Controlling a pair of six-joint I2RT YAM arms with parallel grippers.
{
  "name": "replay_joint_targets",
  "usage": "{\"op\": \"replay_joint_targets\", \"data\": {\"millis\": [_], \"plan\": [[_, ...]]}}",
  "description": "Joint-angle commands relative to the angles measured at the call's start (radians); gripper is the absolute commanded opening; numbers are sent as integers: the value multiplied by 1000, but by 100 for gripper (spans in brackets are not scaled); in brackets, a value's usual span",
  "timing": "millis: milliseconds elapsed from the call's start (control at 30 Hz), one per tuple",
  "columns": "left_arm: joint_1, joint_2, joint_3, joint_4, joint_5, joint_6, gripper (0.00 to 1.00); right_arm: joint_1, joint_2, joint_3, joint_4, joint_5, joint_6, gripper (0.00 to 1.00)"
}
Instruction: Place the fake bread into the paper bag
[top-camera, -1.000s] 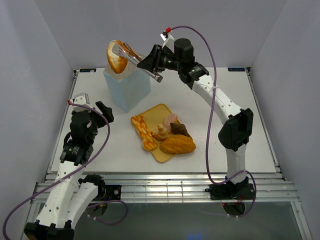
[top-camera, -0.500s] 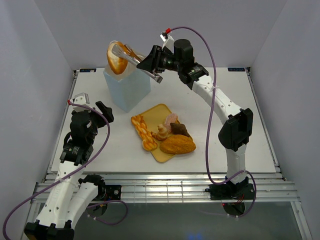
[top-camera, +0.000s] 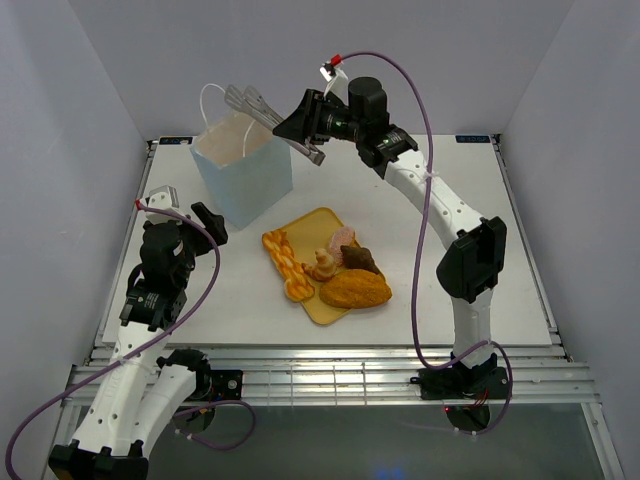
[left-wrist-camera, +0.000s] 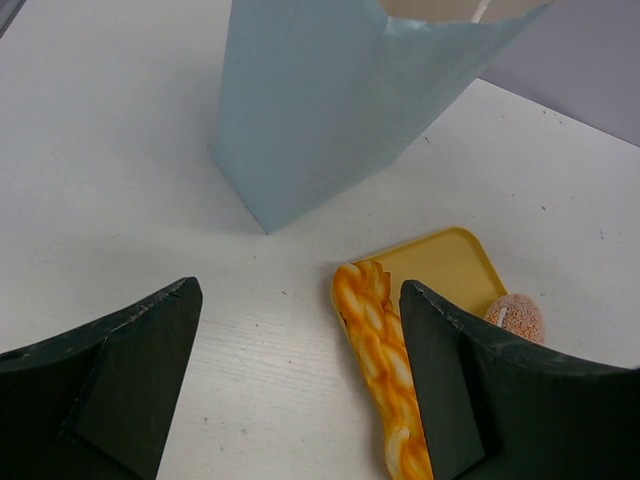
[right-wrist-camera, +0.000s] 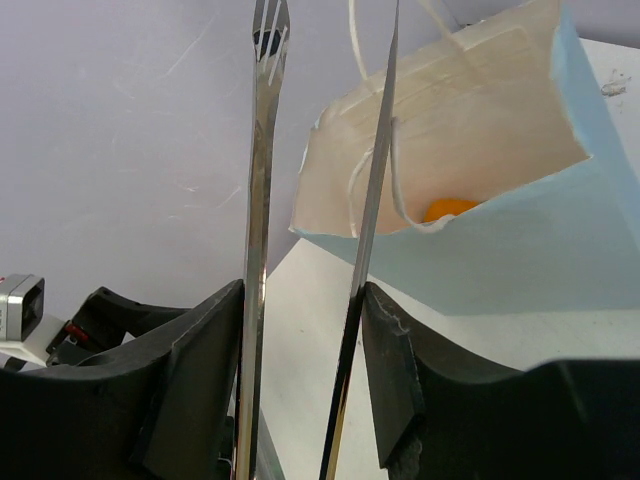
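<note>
Fake bread (top-camera: 322, 265), top view: the pieces in sight lie on the yellow tray (top-camera: 322, 222), on the table (top-camera: 480, 200) just near-right of the paper bag (top-camera: 243, 175). Golden loaf (top-camera: 355, 290) is farthest from the bag. Dark roll (top-camera: 360, 258) and pinkish piece (top-camera: 347, 236) sit beside it. Orange braid (top-camera: 283, 258) lies on the tray edge nearest the bag. Right gripper (top-camera: 305, 125) hangs just right of the bag's mouth, clamped on the tongs (top-camera: 255, 103). The tong tips are above the bag opening with nothing in them. Left gripper (top-camera: 187, 208) is raised well above the table, left of the bag's base, well apart from all bread on the tray.

Left wrist view: jaws wide, nothing between the fingers (left-wrist-camera: 110, 375). The bag stands ahead, with the braid and a tray corner to its near right. Neither is touched.

Right wrist view: fingers (right-wrist-camera: 195, 380) grip the tongs' two arms. The arms are spread and the tips are empty beside the open bag mouth. One orange piece (right-wrist-camera: 447, 209) lies deep inside the bag, clear of the tongs and fingers.
</note>
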Motion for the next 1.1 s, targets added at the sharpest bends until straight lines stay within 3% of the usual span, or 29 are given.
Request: {"op": "replay_joint_targets", "data": {"millis": [0, 300, 633, 1067], "plan": [[5, -11, 7, 13, 11, 3, 91, 4, -22, 65, 40, -13, -21, 55], [5, -8, 6, 13, -2, 8, 91, -16, -103, 62, 11, -28, -34, 55], [5, 0, 3, 13, -40, 13, 90, -45, -327, -113, -37, -27, -95, 55], [5, -5, 3, 11, -48, 11, 91, -48, -882, -779, -173, 177, -247, 54]]}}
